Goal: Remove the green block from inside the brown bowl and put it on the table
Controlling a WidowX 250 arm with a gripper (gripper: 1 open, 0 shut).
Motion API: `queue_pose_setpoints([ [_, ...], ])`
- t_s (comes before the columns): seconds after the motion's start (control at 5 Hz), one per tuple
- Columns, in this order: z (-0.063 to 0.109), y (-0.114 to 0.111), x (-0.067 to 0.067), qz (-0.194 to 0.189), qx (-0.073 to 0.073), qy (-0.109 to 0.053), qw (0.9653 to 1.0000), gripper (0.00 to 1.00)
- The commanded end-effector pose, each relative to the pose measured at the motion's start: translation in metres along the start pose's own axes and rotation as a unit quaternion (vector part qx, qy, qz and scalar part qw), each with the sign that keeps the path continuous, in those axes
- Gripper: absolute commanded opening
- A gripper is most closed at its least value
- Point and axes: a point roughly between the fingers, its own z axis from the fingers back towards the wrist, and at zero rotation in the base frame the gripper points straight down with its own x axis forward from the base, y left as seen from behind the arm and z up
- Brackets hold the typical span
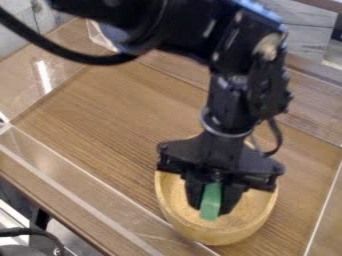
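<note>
Now my pincer (214, 196) is clenched on the green block (213, 199), hanging upright over the brown bowl (187, 222); I should clear the rim, then lower onto the table (107, 120).

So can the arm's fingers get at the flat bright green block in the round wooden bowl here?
Yes, apparently: the fingers are already shut on the flat bright green block, holding it upright above the round wooden bowl, with nothing in between.
</note>
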Motion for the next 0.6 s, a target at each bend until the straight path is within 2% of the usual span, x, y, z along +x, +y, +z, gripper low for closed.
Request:
queue_pose_setpoints([
  [0.0, 0.020, 0.005, 0.008, -0.014, -0.019, -0.020, 0.9995, 0.00],
  [0.2, 0.021, 0.015, 0.013, -0.023, -0.021, -0.022, 0.9993, 0.00],
  [0.4, 0.020, 0.019, 0.012, 0.008, -0.020, -0.022, 0.9995, 0.00],
])
